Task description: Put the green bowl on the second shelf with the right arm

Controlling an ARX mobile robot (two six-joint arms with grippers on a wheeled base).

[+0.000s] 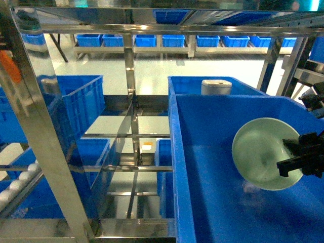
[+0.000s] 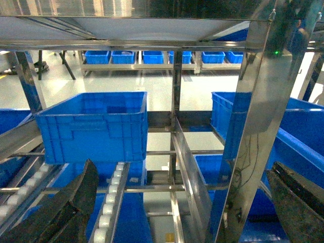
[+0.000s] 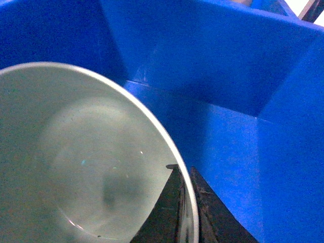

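**Clerk:** Warehouse floor, pale, with rows of blue bins beyond. Item one: steel rack [image 1: 132, 96], roller rails. Item two: large blue crate [image 1: 223, 212] on its tier, the second shelf by my reckoning.

**Checker:** Step in hand?

**Clerk:** Placement. Item three: green bowl [image 1: 263, 153], tilted, hung inside the crate, not yet set down. Next move, I judged: lower, level, release.

**Checker:** Claws?

**Clerk:** Right gripper [image 1: 297, 161] pinched the bowl's rim. Left gripper [image 2: 182, 202] spread wide, holding nothing.
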